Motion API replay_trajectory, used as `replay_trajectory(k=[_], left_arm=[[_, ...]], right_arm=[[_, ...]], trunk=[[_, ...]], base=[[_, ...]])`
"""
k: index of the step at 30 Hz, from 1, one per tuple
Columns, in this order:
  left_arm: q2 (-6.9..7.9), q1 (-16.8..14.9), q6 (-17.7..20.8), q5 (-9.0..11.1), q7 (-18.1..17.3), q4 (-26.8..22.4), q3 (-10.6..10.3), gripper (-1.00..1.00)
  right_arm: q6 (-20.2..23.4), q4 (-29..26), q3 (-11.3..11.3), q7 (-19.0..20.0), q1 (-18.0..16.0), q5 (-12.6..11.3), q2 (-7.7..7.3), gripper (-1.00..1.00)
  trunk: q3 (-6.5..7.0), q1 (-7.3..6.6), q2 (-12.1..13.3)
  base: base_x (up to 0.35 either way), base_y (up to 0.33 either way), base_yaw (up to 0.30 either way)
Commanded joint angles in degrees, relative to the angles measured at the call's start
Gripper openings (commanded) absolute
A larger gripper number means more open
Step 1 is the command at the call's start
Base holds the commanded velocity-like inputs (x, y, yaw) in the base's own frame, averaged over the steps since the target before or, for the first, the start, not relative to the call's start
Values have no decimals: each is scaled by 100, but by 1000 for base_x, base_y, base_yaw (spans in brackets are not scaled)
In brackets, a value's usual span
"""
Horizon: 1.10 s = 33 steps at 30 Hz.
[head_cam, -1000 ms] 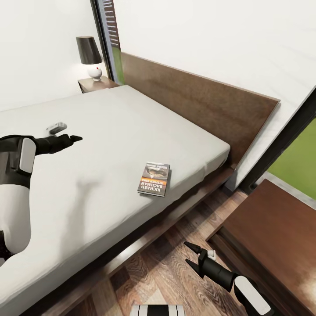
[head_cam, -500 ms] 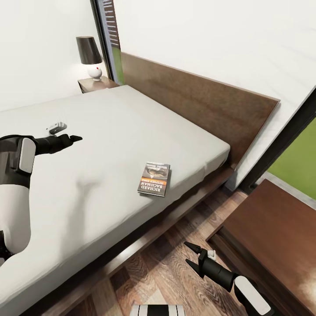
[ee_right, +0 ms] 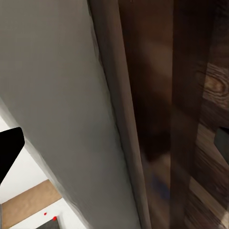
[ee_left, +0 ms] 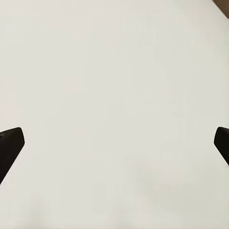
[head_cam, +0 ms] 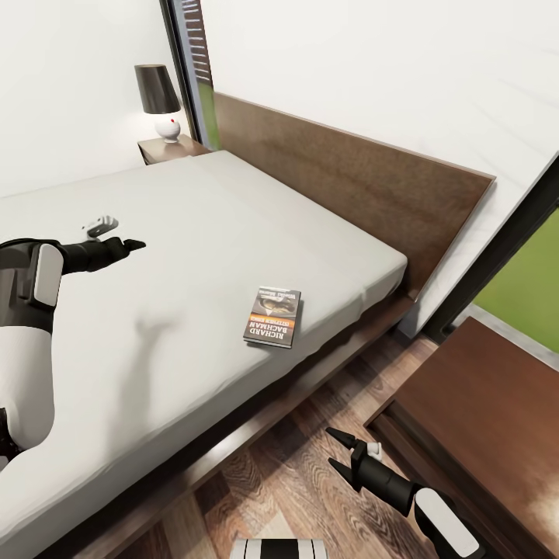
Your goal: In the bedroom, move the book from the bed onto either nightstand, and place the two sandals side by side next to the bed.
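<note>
The book (head_cam: 272, 317) lies flat on the grey mattress of the bed (head_cam: 194, 225), near the mattress edge closest to me, dark cover with an orange band facing up. My left gripper (head_cam: 137, 244) hovers open over the mattress, well to the left of the book; in the left wrist view its fingertips (ee_left: 10, 143) stand wide apart above bare mattress (ee_left: 114, 86). My right gripper (head_cam: 334, 449) is open and low over the wood floor, between the bed frame and the near nightstand (head_cam: 481, 419). The right wrist view looks along the mattress side (ee_right: 52, 95) and the bed frame (ee_right: 148, 105). The two sandals are out of view.
A second nightstand (head_cam: 164, 149) with a black-shaded lamp (head_cam: 157, 92) stands at the far side of the bed. The dark headboard (head_cam: 349, 178) runs along the white wall. A dark-framed window (head_cam: 520, 287) is at the right. Plank floor (head_cam: 287, 473) lies between bed and near nightstand.
</note>
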Motion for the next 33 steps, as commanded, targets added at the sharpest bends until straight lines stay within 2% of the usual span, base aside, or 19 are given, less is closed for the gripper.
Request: replay_trajectory(k=[1,12,22,28,33], left_arm=[[-1,-4,27,-28,-56,-2,14,100],[6,-4,35,-39,-340,1,14,100],[13,-4,37,-40,-399,25,27,100],[58,-4,73,-21,-417,52,132,100],[80,-4,208,71,-506,111,286,100]], right_arm=[[8,3,16,11,-4,-27,-6,100],[22,3,-32,3,-4,-27,-18,100],[12,-108,-58,-17,-8,-27,-57,100],[22,-512,-63,-75,-23,-27,-64,100],[24,-732,-65,-165,-60,-27,-66,100]], trunk=[[-4,-1,-2],[-4,-1,-2],[-4,-1,-2],[-4,-1,-2],[-4,-1,-2]], base=[[0,0,0],[0,0,0],[0,0,0],[0,0,0],[0,0,0]])
